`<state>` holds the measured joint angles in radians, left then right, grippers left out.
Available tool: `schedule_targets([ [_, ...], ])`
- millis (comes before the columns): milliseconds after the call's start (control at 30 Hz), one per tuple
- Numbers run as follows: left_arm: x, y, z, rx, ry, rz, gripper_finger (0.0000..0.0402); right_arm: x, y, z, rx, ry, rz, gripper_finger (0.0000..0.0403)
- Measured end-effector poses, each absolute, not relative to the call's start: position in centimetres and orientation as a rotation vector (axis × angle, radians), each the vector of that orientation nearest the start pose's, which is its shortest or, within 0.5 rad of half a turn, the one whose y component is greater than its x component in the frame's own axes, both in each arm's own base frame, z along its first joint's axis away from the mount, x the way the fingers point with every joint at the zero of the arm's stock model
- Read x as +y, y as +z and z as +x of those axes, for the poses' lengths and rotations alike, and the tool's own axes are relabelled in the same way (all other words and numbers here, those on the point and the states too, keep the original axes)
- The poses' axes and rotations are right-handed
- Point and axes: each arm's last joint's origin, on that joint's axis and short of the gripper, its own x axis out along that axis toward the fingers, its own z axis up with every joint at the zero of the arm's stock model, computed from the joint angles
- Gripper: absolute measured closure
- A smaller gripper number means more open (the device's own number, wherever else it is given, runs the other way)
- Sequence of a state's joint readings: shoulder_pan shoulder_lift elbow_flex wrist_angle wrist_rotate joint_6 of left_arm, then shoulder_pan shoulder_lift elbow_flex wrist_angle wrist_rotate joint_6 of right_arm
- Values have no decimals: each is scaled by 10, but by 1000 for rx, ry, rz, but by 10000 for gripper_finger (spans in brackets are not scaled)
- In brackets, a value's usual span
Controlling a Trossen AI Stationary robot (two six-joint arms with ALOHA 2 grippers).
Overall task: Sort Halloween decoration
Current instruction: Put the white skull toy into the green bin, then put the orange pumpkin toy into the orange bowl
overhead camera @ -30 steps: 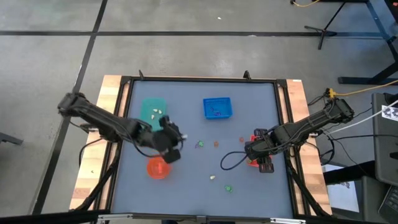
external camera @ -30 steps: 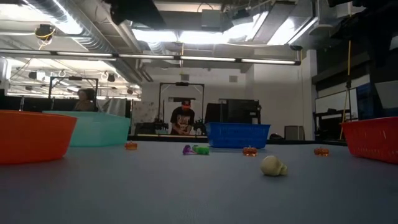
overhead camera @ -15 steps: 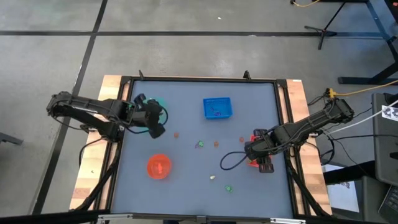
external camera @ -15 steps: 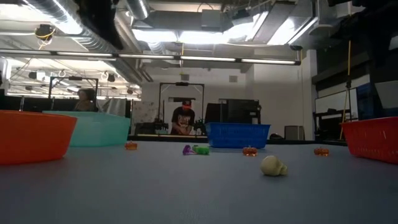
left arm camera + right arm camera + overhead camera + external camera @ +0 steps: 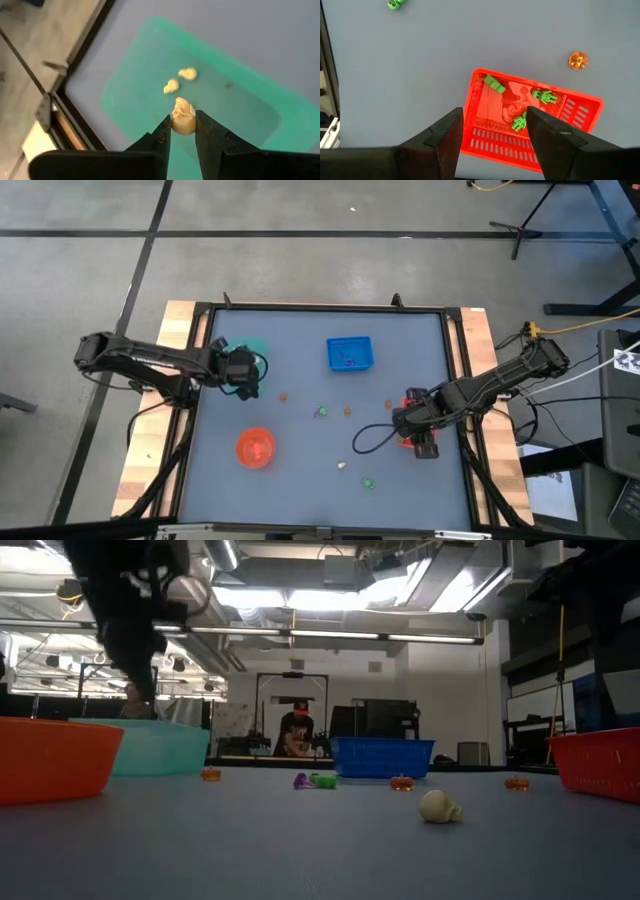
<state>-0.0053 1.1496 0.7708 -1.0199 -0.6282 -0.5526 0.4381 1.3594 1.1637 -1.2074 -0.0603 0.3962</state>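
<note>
Left pincer (image 5: 181, 131): pinching a cream trinket (image 5: 183, 117) between its two fingers, hanging above the teal tray (image 5: 150, 60).
Held trinket: cream, lumpy, clamped at both sides, over the teal tray's floor and not touching it.
Teal tray: holds two more cream trinkets (image 5: 180, 80) lying close together on its floor, just beyond the held one.
Right pincer (image 5: 495, 131): fingers spread wide with nothing between them, hovering over the red tray (image 5: 485, 137).
Red tray: far across the table (image 5: 300, 480) from the teal tray; three green trinkets (image 5: 544, 96) lie inside it.
Orange trinket (image 5: 578, 60): on the table just outside the red tray.
Green trinket (image 5: 395, 4): loose on the table, well apart from the red tray.
Blue tray (image 5: 349, 353): beside the teal tray along the table's far side.
Orange bowl (image 5: 254, 448): on the table nearer than the teal tray.
Loose trinkets (image 5: 322, 412): scattered on the table between the teal tray and the red tray.
Cream trinket near the front (image 5: 438, 807): alone on the table in the low view.
</note>
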Motion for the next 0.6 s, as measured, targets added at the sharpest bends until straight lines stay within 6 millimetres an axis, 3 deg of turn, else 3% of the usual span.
schedule_targets([
  [267, 18, 183, 166, 1179, 883, -44, 331, 103, 279, 216, 1373, 153, 79, 187],
  [600, 18, 178, 166, 1148, 887, -65, 267, 105, 280, 220, 1328, 168, 91, 187],
])
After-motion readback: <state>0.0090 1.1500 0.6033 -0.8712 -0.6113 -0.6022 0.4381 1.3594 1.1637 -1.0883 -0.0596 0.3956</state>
